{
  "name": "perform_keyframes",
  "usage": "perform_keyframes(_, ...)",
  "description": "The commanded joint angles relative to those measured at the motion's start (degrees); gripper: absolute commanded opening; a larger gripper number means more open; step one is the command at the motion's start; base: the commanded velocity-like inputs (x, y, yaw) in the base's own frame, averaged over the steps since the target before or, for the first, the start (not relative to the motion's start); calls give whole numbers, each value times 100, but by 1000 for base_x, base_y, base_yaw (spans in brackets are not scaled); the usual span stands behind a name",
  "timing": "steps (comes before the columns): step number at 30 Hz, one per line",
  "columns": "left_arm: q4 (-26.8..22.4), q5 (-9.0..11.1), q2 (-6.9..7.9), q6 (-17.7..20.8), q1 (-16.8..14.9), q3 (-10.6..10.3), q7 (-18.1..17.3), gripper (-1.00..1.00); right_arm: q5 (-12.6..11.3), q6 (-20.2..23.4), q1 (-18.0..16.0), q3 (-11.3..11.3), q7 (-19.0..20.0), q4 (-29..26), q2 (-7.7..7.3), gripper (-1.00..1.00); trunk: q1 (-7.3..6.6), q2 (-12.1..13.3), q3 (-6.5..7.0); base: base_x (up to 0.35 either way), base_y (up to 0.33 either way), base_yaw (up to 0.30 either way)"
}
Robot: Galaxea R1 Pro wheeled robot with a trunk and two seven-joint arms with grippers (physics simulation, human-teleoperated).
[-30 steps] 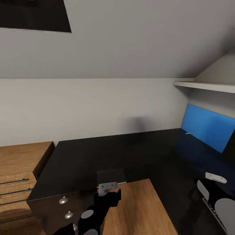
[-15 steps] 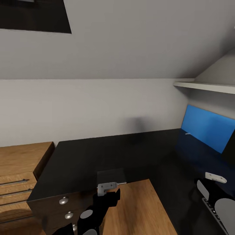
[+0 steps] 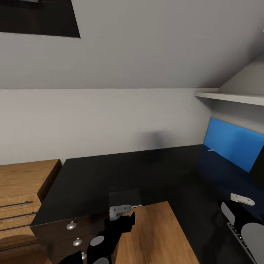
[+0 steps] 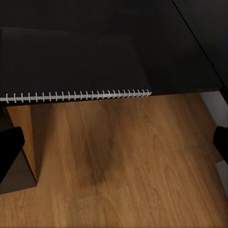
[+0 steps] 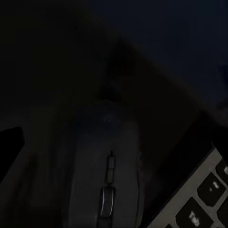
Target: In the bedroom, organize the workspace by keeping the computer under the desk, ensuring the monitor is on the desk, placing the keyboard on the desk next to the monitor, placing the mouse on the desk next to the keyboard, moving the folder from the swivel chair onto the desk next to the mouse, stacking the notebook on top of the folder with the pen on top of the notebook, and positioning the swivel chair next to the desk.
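Since the notebook [image 3: 124,198] is lying flat at the desk's [image 3: 110,172] front edge, right ahead of the left gripper [image 3: 123,216], that arm is clearly the closer one for it. In the left wrist view the spiral binding [image 4: 76,95] runs along the desk edge, crosswise to the fingers, which sit wide apart on either side with nothing between them. So the long, bound edge faces the tool, and I'd guess any grab means closing across that edge or sliding the book a bit off the lip first, since it's thin and flush on the top.

The right arm is over by the other leg of the desk. Its wrist view is really dark, but you can make out the mouse [image 5: 107,166] just below the camera and the keyboard [image 5: 204,199] corner just beside it. Can't tell whether the right gripper [image 3: 240,205] is open or closed from these views.

The desk's blue back panel [image 3: 231,143] sits at the far right, with a small pale sliver in front of it, possibly the pen, too tiny to be sure.
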Motion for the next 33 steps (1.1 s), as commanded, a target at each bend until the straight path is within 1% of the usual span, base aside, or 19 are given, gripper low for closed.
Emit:
perform_keyframes(1, -9, 10, 3, 32, -7, -8, 31, 100, -50, 22, -2, 4, -26, -12, -1, 100, 0, -4, -7, 0, 0, 0)
perform_keyframes(6, -9, 11, 3, 32, -8, -8, 30, 100, -56, -7, -2, 4, -26, -50, -1, 100, 0, -4, -7, 0, 0, 0)
perform_keyframes(9, -3, 11, 3, 32, -10, -8, 41, 100, -56, -43, 6, -3, -45, -547, 112, 100, 0, -4, -7, 0, 0, 0)
perform_keyframes(12, 20, 2, 3, 32, -8, -8, 48, 100, -36, -51, 26, -9, -69, -1126, 314, 100, 0, -4, -7, 0, 0, 0)
perform_keyframes(15, 44, -4, 3, 32, -7, -8, 51, 100, -7, -61, 147, -7, -94, -1829, 574, 100, 0, -4, -7, 0, 0, 61)
perform_keyframes(16, 48, -5, 3, 32, -9, -9, 51, 100, 10, -70, 255, -4, -104, -2022, 699, 100, 0, -4, -7, 0, 0, 196)
perform_keyframes(20, 63, 3, -5, 32, -7, -8, 52, 100, 135, -90, 371, 2, -117, -2179, 936, 100, 0, -4, -7, 0, 0, 240)
perform_keyframes(21, 90, 6, -10, 32, -7, -10, 52, 100, 226, -99, 387, 3, -121, -2199, 1038, 100, 0, -4, -7, 0, 0, 262)
perform_keyframes(22, 162, 0, -23, 32, -7, -14, 52, 100, 462, -120, 407, 4, -156, -2209, 1251, 100, 0, -4, -7, 0, 0, 269)
perform_keyframes(24, 200, 0, -30, 33, -7, -16, 52, 100, 721, -130, 418, 4, -236, -2194, 1484, 100, 0, -4, -7, 0, 0, 272)
perform_keyframes(25, 208, 0, -33, 33, -6, -16, 52, 100, 785, -133, 422, 4, -263, -2188, 1551, 100, 0, -4, -7, 0, 0, 273)
perform_keyframes(26, 223, 4, -36, 32, -5, -16, 50, 100, 912, -146, 434, 4, -325, -2180, 1696, 100, 0, -4, -7, 0, 0, 271)
perform_keyframes(27, 233, 6, -37, 32, -6, -16, 49, 100, 980, -160, 445, 4, -362, -2177, 1773, 100, 0, -4, -7, 0, 0, 250)
perform_keyframes(28, 265, 6, -38, 32, -7, -15, 47, 100, 1126, -199, 472, 4, -444, -2172, 1930, 100, 0, -4, -7, 0, 0, 172)
perform_keyframes(29, 284, 4, -39, 32, -8, -13, 46, 100, 1204, -224, 486, 4, -487, -2171, 2004, 100, 0, -4, -7, 0, 0, 138)
perform_keyframes(30, 318, -3, -40, 32, -8, -11, 45, 100, 1361, -280, 518, 4, -572, -2172, 2136, 100, 0, -4, -7, 0, 0, 88)
perform_keyframes(31, 330, -5, -40, 32, -8, -11, 45, 100, 1439, -309, 537, 4, -609, -2172, 2194, 100, 0, -4, -7, 0, 0, 70)
perform_keyframes(32, 359, -10, -41, 32, -7, -9, 41, 100, 1641, -408, 614, 4, -685, -2178, 2326, 100, 0, -4, -7, 0, 0, 36)
perform_keyframes(33, 376, -8, -41, 32, -6, -9, 38, 100, 1765, -507, 683, 4, -724, -2182, 2396, 100, 0, -4, -7, 0, 0, 18)
